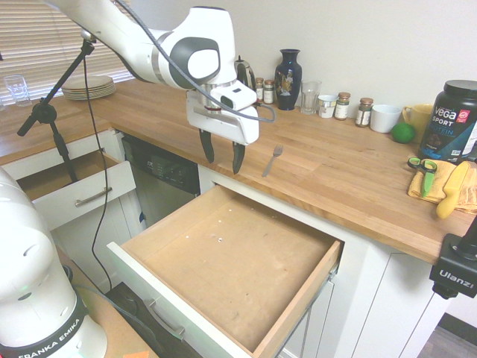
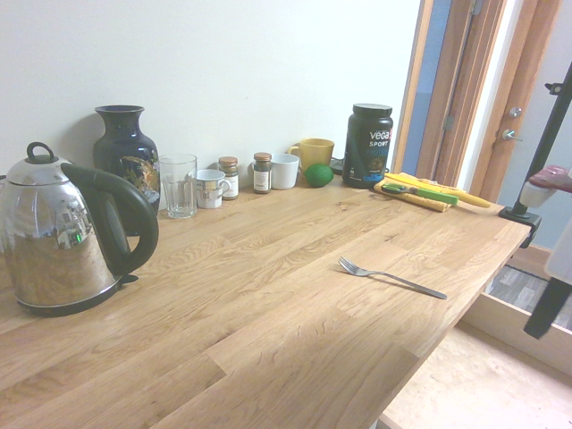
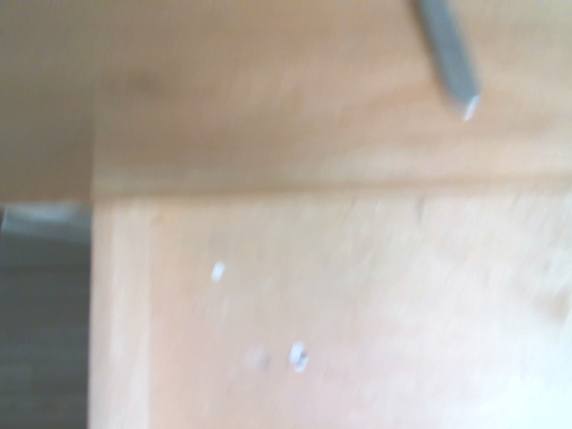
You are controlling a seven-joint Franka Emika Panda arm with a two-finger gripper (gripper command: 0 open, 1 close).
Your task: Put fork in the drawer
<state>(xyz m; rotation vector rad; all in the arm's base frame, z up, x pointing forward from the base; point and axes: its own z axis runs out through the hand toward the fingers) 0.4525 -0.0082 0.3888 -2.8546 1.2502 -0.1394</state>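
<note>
Fork (image 1: 273, 159) lies ungrasped on the wooden counter (image 1: 350, 173) beside the pulled-out drawer (image 1: 235, 246); the wide-open, empty gripper (image 1: 223, 158) has yet to lift and place it inside.

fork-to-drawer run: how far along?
Done: the wide drawer is already pulled out below the counter, so the destination is ready. In hand: nothing; the gripper is open, near the counter's front edge, with the fork lying on the countertop away from its fingers. Left: grasp the fork, carry it over the drawer, release it inside.
</note>
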